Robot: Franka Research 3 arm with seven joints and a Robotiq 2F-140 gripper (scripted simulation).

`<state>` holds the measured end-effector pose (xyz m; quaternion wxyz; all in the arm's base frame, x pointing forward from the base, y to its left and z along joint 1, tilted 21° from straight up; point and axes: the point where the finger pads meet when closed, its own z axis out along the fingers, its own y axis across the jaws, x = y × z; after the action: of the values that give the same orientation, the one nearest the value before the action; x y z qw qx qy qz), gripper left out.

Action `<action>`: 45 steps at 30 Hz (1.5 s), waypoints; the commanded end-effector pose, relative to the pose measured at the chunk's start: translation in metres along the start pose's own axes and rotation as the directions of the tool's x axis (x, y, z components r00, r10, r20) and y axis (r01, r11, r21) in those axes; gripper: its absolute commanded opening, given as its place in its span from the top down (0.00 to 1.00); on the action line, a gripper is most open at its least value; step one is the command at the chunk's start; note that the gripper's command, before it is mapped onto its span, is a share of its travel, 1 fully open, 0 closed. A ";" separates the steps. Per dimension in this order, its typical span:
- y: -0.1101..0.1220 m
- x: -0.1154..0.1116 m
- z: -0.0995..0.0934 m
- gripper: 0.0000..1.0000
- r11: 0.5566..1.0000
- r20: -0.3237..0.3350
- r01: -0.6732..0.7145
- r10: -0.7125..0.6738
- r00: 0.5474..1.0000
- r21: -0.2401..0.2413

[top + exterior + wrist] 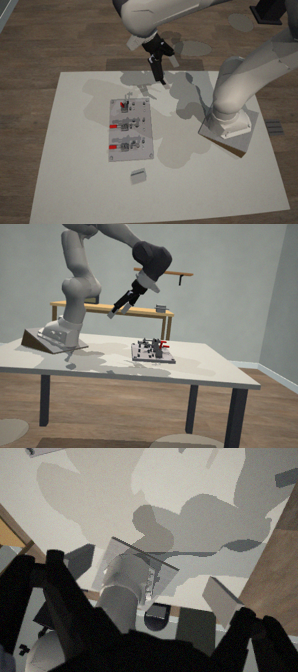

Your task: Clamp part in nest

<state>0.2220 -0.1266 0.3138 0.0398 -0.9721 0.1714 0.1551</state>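
The part, a small grey block [138,176], lies on the table beside the fixture's near edge in the top view, turned slightly. The fixture plate [131,158] [153,361] carries three nests. The far clamp [125,108] has its red handle [122,105] raised. The middle clamp [124,127] and the near clamp [124,148] have their red handles [113,126] [112,147] lying outward and their bars reaching over the nests; exact locking cannot be told. My gripper [170,72] [118,312] [151,571] is open and empty, high above the table, tilted toward the robot base. The part is not seen in the exterior view.
The robot base stands on a wedge-shaped mount [232,143] [36,341] [165,579] at the right of the top view. The white table [83,193] [193,376] carries the fixture and part. A wooden bench [138,310] stands behind. A fixture corner shows in the wrist view [45,451].
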 end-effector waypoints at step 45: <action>-0.302 0.074 0.016 0.00 0.916 -0.512 0.247 -0.384 0.769 -0.316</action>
<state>0.3628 0.1013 0.2842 -0.1053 -0.9913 -0.0352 -0.0703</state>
